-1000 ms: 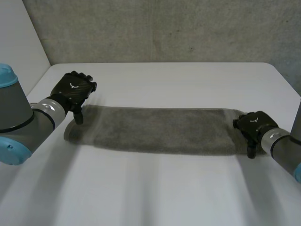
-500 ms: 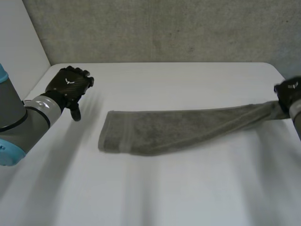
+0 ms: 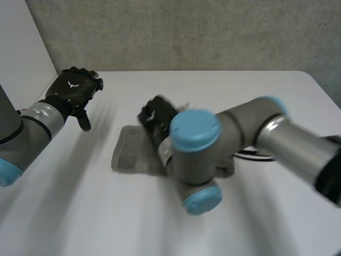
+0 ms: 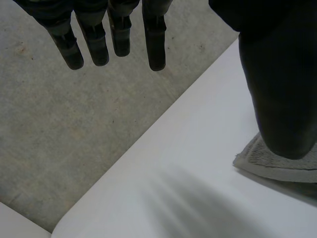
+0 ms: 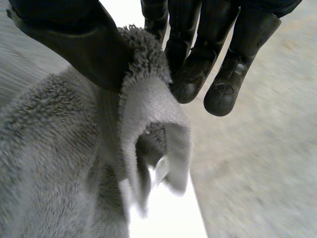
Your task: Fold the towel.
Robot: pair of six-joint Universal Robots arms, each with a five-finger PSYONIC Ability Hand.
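Observation:
A grey towel [image 3: 129, 155] lies on the white table [image 3: 224, 90], and my right arm [image 3: 194, 160] reaches across it and hides most of it. My right hand [image 3: 156, 114] hovers over the towel's left part. In the right wrist view, its thumb [image 5: 74, 44] and fingers [image 5: 193, 64] pinch a folded edge of the towel [image 5: 64, 178], which hangs down from the grip. My left hand [image 3: 74, 92] hangs to the left of the towel with straight fingers [image 4: 153, 39], holding nothing. Its thumb [image 4: 277, 89] is well up and to the left of the towel.
The table's rounded far-left corner [image 4: 99, 208] lies beyond my left hand, with the grey concrete wall behind it. A grey concrete wall [image 3: 186, 32] runs behind the table. A pale wall [image 3: 21, 53] stands at the left.
My right hand shut on the towel's right end, lifted it and swung it leftward over the towel. The towel slid to the right. My left hand came off the towel's left end.

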